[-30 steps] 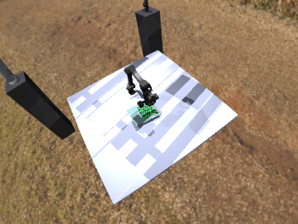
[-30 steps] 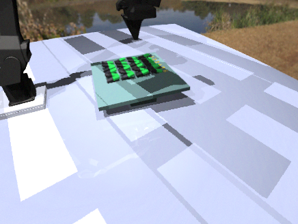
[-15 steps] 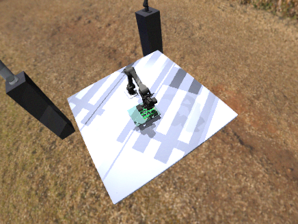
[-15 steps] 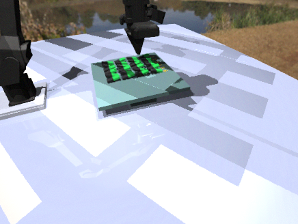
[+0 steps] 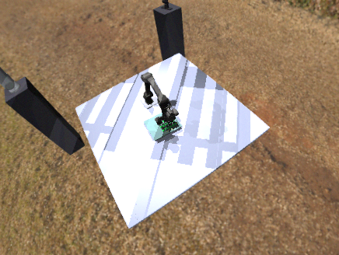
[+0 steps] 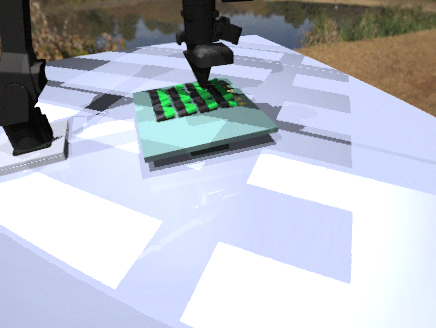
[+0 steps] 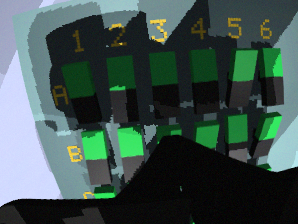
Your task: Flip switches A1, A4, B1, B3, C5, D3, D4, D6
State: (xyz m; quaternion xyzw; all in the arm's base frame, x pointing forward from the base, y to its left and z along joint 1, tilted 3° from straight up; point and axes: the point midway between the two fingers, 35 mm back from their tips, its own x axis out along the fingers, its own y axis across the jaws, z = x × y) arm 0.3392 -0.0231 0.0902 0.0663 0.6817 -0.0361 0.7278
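Observation:
The teal switch panel (image 5: 152, 125) (image 6: 200, 131) (image 7: 29, 60) carries rows of rocker switches with green and black halves. My gripper (image 5: 169, 120) (image 6: 204, 84) (image 7: 170, 143) is shut and empty, its tip low over the panel. In the wrist view the tip is at the B3 switch (image 7: 169, 131) and covers its near part; contact cannot be told. Switch A1 (image 7: 78, 80) and switch A4 (image 7: 203, 65) show in shadow, but switch B1 (image 7: 94, 146) is lit. Only a sliver of row C shows there; C5 and row D are hidden by the fingers.
The panel stands on a pale table (image 5: 128, 171) (image 6: 300, 240) crossed by shadow bands. The arm's light base plate (image 6: 59, 150) is beside the panel in the exterior view. Two dark pillars (image 5: 40, 114) (image 5: 169, 33) stand beyond the table's edges. Neighbouring switches are close around the fingertips.

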